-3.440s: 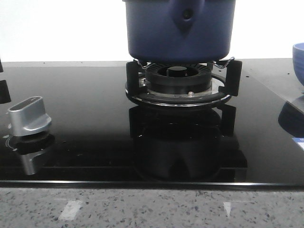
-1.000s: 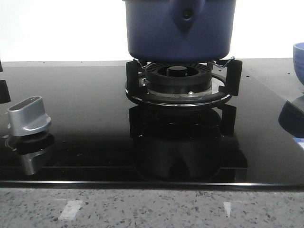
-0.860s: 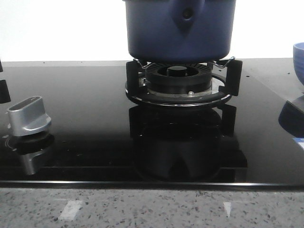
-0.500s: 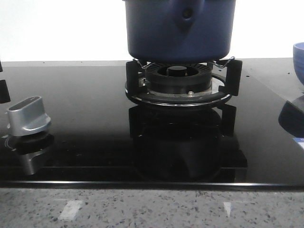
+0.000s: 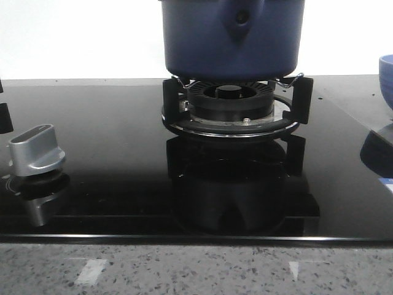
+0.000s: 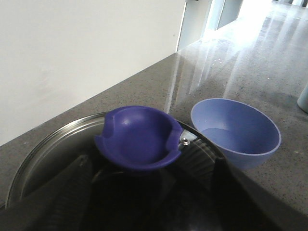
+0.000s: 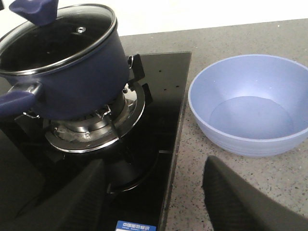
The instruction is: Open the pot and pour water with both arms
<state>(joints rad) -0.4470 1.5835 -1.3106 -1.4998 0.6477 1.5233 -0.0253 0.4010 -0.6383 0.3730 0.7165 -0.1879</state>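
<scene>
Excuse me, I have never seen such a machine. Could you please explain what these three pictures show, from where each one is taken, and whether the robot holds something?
These come from a robot with two arms, each ending in a two-finger gripper. One camera looks forward over the counter; the other two sit on the wrists.

In the front picture you see a black glass stove with a silver knob. A dark blue pot stands on the burner.

The left wrist camera looks down on the pot's glass lid and its blue lid knob. The left gripper is open, its dark fingers on either side of that knob, not yet closed.

The right wrist camera shows the pot, and beside the stove a lighter blue bowl on the grey counter. The right gripper is open and holds nothing.
</scene>
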